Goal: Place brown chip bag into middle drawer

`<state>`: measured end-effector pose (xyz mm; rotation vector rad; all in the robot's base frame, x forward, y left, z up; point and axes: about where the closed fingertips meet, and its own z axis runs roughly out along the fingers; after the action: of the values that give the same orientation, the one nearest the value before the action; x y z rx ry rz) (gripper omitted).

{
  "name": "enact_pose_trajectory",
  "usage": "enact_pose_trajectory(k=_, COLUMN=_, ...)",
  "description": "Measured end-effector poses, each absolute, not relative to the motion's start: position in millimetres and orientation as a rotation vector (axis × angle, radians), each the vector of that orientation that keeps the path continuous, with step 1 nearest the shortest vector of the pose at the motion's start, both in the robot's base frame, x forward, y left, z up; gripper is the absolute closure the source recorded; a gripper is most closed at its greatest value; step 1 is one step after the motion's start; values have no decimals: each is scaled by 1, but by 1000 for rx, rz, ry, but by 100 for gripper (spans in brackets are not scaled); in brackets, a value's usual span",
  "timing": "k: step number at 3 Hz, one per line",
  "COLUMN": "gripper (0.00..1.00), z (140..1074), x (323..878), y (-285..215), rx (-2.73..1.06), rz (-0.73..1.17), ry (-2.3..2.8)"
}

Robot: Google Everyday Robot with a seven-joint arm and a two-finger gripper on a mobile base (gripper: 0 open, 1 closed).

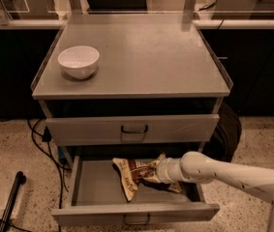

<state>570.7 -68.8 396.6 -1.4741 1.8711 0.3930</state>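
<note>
The brown chip bag lies inside the open middle drawer, dark brown in the middle with cream ends, right of the drawer's centre. My gripper reaches in from the right on a white arm and sits at the bag's right end, low over the drawer floor. The bag hides the fingertips. The drawer above it is closed.
A white bowl stands on the left of the grey cabinet top. Black cables hang at the cabinet's left side. A dark stick lies on the speckled floor at the lower left.
</note>
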Motion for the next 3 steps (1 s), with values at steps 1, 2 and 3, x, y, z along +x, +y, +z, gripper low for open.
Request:
enact_pose_trajectory(k=1, gripper=81, z=395, x=571, y=-68, rx=-1474, rz=394, ry=1872)
enact_pose_trajectory(k=2, gripper=58, z=395, x=571, y=-68, rx=-1474, rz=395, ry=1872)
enact_pose_trajectory(k=3, gripper=35, z=395, x=571, y=-68, rx=-1474, rz=395, ry=1872)
